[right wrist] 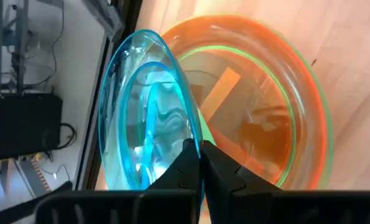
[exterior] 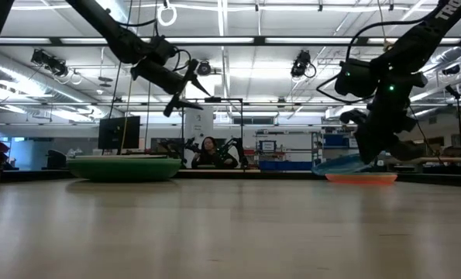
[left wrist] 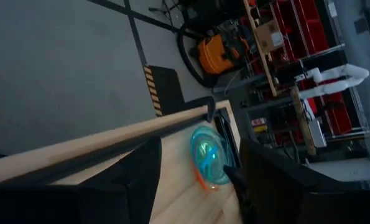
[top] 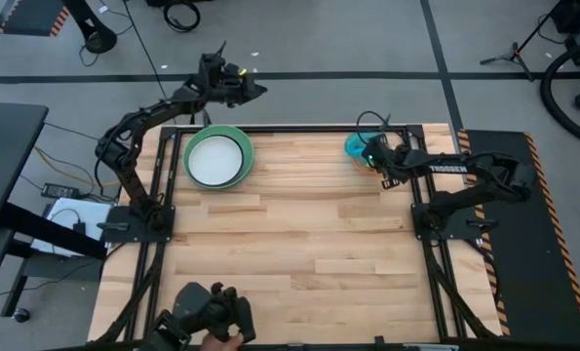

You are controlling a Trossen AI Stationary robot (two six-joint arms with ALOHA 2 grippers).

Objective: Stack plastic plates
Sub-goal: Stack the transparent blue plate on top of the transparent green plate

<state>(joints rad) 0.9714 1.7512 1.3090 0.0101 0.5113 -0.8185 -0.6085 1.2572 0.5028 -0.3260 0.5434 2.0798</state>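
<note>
A translucent blue plate [right wrist: 147, 118] is tilted up at the table's far right, in my right gripper [right wrist: 200, 155], which is shut on it. Beside and below it, a translucent orange plate [right wrist: 265, 106] lies flat on the table with a green ring showing inside it. In the low view the blue plate [exterior: 338, 164] slants above the orange plate [exterior: 362, 177]. A stack with a white plate [top: 216, 159] on a light green one [top: 243, 146] sits at the far left. My left gripper [top: 243, 86] hangs open, high beyond the table's far edge. My right gripper pinches the blue plate's rim [right wrist: 188, 134] between its two fingers, one finger on each face. The fingers come slanting down from the table's right side. The plate is tilted, its held edge raised. I cannot tell whether its low edge [exterior: 317, 168] touches the table.
Bare wood spans the table's middle and near half [top: 309, 244]. Black frame rails [top: 421, 244] run along the left and right sides. A third dark arm [top: 212, 312] sits at the near edge. A person [exterior: 208, 151] sits in the room beyond the table.
</note>
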